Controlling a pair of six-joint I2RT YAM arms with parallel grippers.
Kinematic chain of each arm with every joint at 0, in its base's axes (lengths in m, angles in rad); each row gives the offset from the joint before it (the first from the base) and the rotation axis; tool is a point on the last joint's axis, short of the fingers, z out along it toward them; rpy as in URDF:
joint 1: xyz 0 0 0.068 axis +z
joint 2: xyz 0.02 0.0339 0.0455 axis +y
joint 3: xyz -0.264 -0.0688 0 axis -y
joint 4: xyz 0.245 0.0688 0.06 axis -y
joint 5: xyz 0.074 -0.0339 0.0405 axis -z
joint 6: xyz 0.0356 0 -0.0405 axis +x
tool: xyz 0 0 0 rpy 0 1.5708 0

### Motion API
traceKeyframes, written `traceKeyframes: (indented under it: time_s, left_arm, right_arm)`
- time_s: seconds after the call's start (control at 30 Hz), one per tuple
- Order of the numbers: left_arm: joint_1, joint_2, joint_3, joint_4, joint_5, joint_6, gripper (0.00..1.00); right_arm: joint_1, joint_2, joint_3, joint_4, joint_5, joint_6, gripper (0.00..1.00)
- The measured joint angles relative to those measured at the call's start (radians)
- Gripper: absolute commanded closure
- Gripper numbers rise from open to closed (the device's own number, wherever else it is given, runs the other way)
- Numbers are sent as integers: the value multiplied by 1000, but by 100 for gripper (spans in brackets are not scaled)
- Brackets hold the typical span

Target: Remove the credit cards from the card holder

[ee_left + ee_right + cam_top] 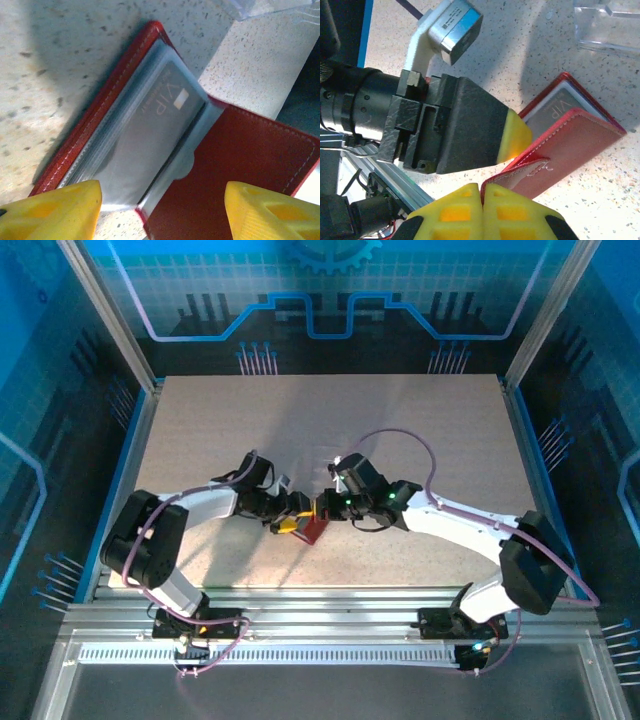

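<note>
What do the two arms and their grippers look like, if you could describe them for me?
The left arm and right arm both have white links and black joints, with a mauve cable running along each. Green lights glow near the right wrist. The left gripper and right gripper have yellow fingertips with square recesses. A silver camera sits on a white bracket.

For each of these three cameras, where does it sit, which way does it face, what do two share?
Top external: above and behind the robot, looking down on the table; the left arm and right arm meet over the wallet.
Left wrist: on the left arm, looking past its open left gripper at a grey card in the wallet.
Right wrist: on the right arm, looking past its shut right gripper at the wallet.
Wrist views share wallet and card.
</note>
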Motion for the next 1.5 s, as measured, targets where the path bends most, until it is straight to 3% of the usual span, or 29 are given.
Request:
traceKeyframes:
  time_s: [0.17,0.4,0.63,0.83,0.93,1.07,1.17,1.33,1.5]
  left_arm:
    - [17,-50,-9,-5,0,6,40]
    - [2,-46,26,-26,0,9,60]
    - [-97,43,188,-28,0,8,75]
    - [-182,154,272,-16,5,-4,82]
    - [-215,218,281,-5,14,-14,83]
    - [-235,278,292,4,19,-30,85]
    - [-237,302,305,6,22,-30,85]
    - [-237,325,320,9,23,-30,86]
    - [-237,336,333,10,22,-29,87]
  right_arm:
    - [1,2,32,-76,24,-47,100]
    - [-62,-70,-63,-130,45,-71,100]
    - [-173,-108,-158,-138,44,-111,100]
    - [-242,-133,-204,-127,35,-135,100]
    - [-255,-134,-232,-121,33,-143,90]
    - [-263,-141,-245,-130,38,-151,68]
    - [-264,-185,-243,-166,45,-159,62]
    - [-264,-289,-207,-227,42,-148,65]
    - [-259,-265,-194,-156,-63,-84,76]
